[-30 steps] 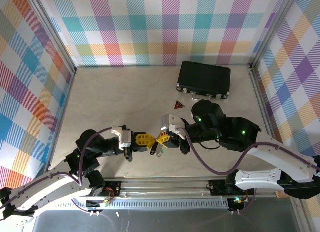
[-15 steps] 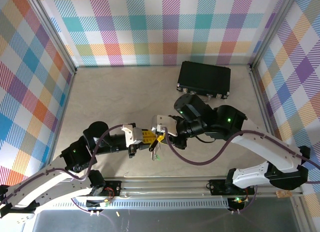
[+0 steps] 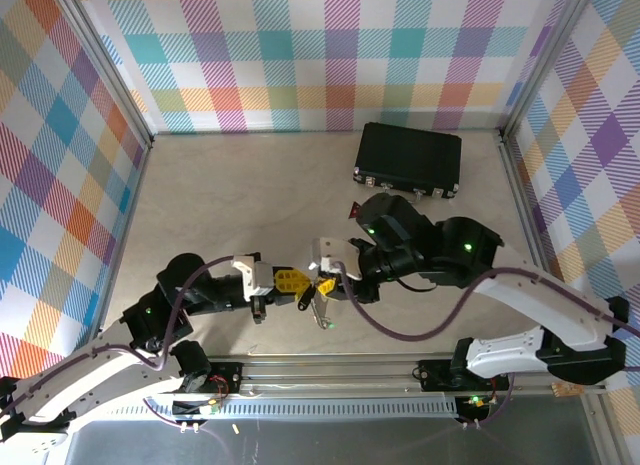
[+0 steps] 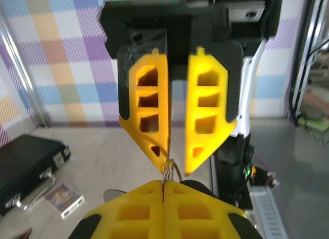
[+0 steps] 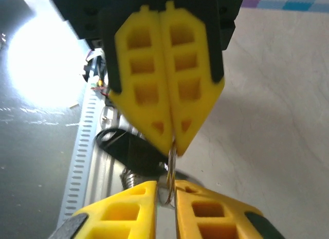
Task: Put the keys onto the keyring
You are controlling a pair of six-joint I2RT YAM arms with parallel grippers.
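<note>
The left claw point(image 4: 163, 186) was clenched on the keyring point(image 4: 170, 169), a thin wire loop rising from its tips. The right claw point(image 4: 176, 166) met it tip to tip, fingers point(image 4: 205, 121) slightly parted astride the loop. The keys point(image 3: 320, 313) hung just below. The rail point(image 3: 330, 370) lay close on the near side; bare table point(image 3: 230, 205) ran left and far; a black case point(image 3: 408, 157) stood far right.

The desk point(image 3: 240, 195) has a pale beige top with faint marbling. A black case point(image 3: 408, 157) lies flat on it, at the far side. A small dark red triangle point(image 3: 353, 211) lies near the case, before its left end. A small patterned card point(image 4: 64, 199) lies just beside the case, on its latch side.
</note>
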